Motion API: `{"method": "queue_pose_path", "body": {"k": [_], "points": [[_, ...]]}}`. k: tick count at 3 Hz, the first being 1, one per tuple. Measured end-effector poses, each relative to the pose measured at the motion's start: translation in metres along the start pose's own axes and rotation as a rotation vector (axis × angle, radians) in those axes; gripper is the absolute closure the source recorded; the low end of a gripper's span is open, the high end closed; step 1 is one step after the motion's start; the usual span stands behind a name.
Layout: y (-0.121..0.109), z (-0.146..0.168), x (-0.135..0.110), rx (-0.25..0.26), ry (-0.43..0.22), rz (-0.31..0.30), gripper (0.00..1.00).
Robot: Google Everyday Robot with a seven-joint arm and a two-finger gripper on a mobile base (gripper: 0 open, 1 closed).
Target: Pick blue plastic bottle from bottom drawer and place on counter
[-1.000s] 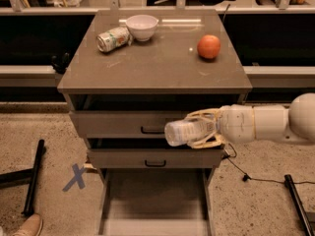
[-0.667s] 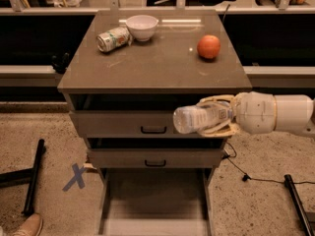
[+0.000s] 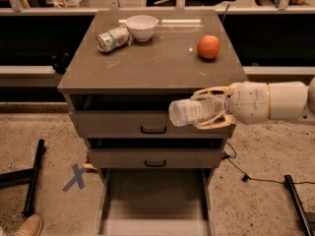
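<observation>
Just below the counter's point(image 3: 157, 63) front edge, near its front right corner, the gripper point(image 3: 201, 110) hangs in front of the cabinet, its arm reaching in from the right. Its 2 cream fingers point(image 3: 212, 91) are closed around the blue plastic bottle point(image 3: 183, 112), which lies level in the air with its base pointing left, across the face of the top drawer point(image 3: 123, 123). A second drawer point(image 3: 123, 158) sits beneath it, and the bottom drawer point(image 3: 155, 200) is pulled out towards the camera. On the counter, a dented can point(image 3: 112, 38) and a white bowl point(image 3: 141, 27) sit by the back left corner, and an orange point(image 3: 208, 46) sits near the right edge
</observation>
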State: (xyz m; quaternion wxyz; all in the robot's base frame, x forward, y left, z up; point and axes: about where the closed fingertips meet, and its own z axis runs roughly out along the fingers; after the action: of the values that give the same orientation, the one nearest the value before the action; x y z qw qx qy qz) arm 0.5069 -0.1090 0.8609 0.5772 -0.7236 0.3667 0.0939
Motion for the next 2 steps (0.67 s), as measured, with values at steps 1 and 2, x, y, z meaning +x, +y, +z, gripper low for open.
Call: {"method": "queue_pose_path", "body": {"k": [1,2], "points": [[-0.032,0.019,-0.013,-0.050,0.064,0.013,1.00],[-0.075,0.057,-0.006,-0.061,0.084,0.079,1.00]]}}
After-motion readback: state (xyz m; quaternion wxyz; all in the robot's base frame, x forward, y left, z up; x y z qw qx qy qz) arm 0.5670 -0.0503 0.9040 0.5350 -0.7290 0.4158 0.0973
